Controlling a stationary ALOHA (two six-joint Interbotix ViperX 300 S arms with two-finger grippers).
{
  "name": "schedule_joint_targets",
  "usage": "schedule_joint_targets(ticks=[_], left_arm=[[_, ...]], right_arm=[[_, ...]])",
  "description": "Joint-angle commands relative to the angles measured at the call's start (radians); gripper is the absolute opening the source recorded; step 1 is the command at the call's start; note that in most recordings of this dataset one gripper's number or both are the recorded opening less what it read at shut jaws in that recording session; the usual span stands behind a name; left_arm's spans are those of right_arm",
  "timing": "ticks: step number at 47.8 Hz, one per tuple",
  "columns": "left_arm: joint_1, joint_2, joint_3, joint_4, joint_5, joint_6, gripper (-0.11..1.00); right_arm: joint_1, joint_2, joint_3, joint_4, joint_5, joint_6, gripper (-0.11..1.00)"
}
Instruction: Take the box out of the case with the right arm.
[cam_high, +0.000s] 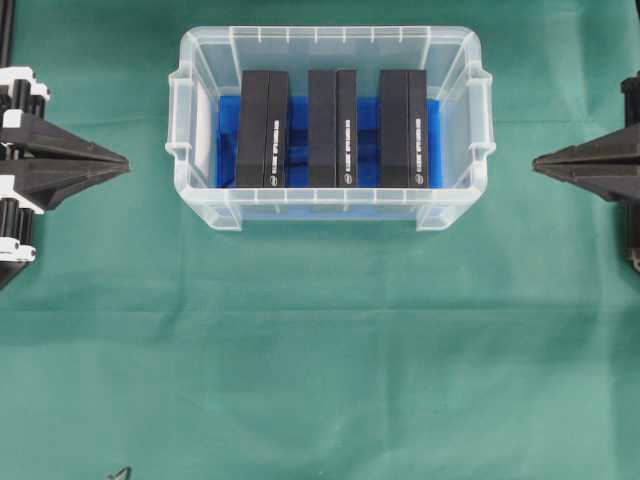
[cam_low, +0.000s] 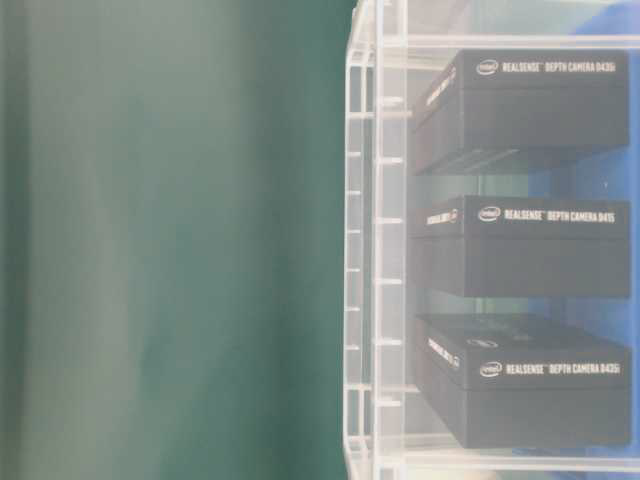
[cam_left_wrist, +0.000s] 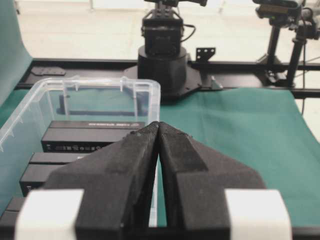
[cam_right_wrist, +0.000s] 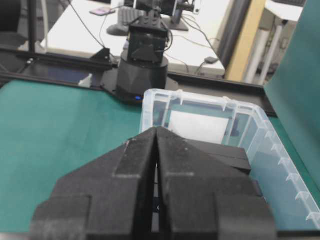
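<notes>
A: Where do the boxes sit?

B: Three black boxes stand side by side in the case (cam_high: 200, 60), on its blue floor lining (cam_high: 228, 140). In the overhead view that's the left box (cam_high: 263, 128), the middle box (cam_high: 333, 128) and the right box (cam_high: 403, 128), each on a narrow edge with its long axis running from the far wall toward the near wall. None has been lifted yet.

A: And the right gripper?

B: The right gripper (cam_high: 540, 163) sits at the right edge of that view, outside the case and well apart from it, pointing level at the case's right wall. Its jaws are pressed together with nothing between them. The right box is the nearest to it, just beyond that wall.

A: So the boxes lie across its line of approach?

B: Yes, their long faces are broadside to it. I'd judge the gripper has to rise over the rim, spread its jaws, and come down across the box's thin width.

A: The other arm?

B: The left gripper (cam_high: 122, 160) mirrors it on the left side, also clamped on nothing and clear of the case.

A: What's underneath and around?

B: A green cloth (cam_high: 320, 350) covers the table. Beyond it the wrist views show black arm bases, desks and cables.
</notes>
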Motion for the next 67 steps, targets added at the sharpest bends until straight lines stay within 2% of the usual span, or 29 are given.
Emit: schedule_joint_targets(ticks=[1, 7, 15, 23, 32, 42, 56, 61, 67], left_arm=[[0.003, 0.008, -0.031, 0.017, 0.029, -0.005, 0.08], [0.003, 0.005, -0.049, 0.017, 0.081, -0.005, 0.08], [0.003, -0.009, -0.067, 0.018, 0.094, -0.008, 0.08], [0.003, -0.031, -0.140, 0.017, 0.152, -0.040, 0.08], [0.003, -0.032, -0.291, 0.018, 0.368, -0.089, 0.08], [0.003, 0.003, -0.476, 0.020, 0.577, -0.098, 0.08], [0.003, 0.057, -0.588, 0.020, 0.761, -0.112, 0.08], [-0.009, 0.078, -0.632, 0.020, 0.920, -0.127, 0.08], [-0.015, 0.106, -0.687, 0.020, 1.111, -0.152, 0.08]], right_arm=[[-0.006, 0.011, -0.011, 0.006, 0.003, 0.005, 0.00], [-0.006, 0.012, -0.028, 0.006, 0.072, 0.035, 0.00], [-0.005, 0.011, -0.063, 0.006, 0.143, 0.077, 0.00], [-0.006, 0.012, -0.178, 0.006, 0.204, 0.103, 0.00], [-0.011, 0.034, -0.371, 0.006, 0.385, 0.106, 0.00], [-0.020, 0.083, -0.543, 0.006, 0.534, 0.106, 0.00], [-0.023, 0.109, -0.584, 0.006, 0.652, 0.133, 0.00], [-0.023, 0.109, -0.598, 0.005, 0.795, 0.167, 0.00], [-0.023, 0.114, -0.630, -0.002, 1.045, 0.195, 0.00]])
